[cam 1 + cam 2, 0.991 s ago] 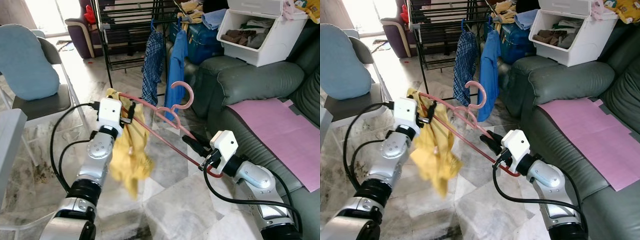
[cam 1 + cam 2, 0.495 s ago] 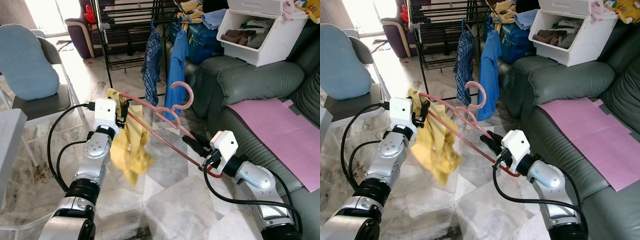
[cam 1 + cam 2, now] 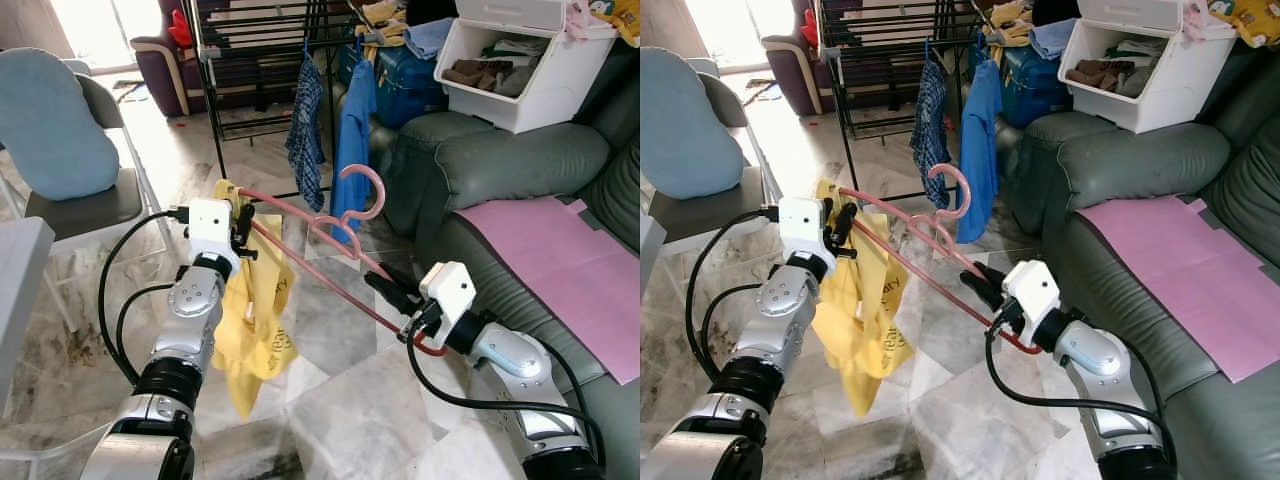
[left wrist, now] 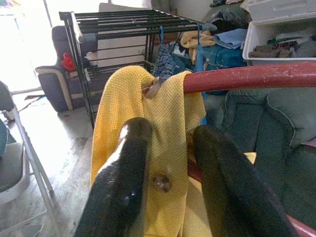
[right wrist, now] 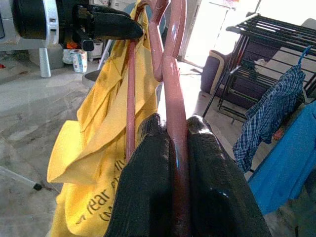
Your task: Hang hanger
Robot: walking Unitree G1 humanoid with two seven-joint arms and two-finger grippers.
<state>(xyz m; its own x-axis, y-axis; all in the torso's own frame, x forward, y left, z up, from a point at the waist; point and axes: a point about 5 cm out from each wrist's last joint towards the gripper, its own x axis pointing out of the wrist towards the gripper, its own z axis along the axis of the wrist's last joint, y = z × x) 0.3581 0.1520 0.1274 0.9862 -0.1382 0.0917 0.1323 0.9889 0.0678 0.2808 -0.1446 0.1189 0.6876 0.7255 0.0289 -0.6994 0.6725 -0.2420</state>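
Hanger (image 3: 330,262) held over marble floor (image 3: 340,400) beside sofa (image 3: 500,170) and drying rack (image 3: 260,50).

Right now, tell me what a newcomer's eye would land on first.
The pink plastic hanger stretched between both grippers in mid-air: the left gripper is open around the end draped with a yellow knit garment, and the right gripper is shut on its other end. Behind stands a black drying rack with a blue shirt.
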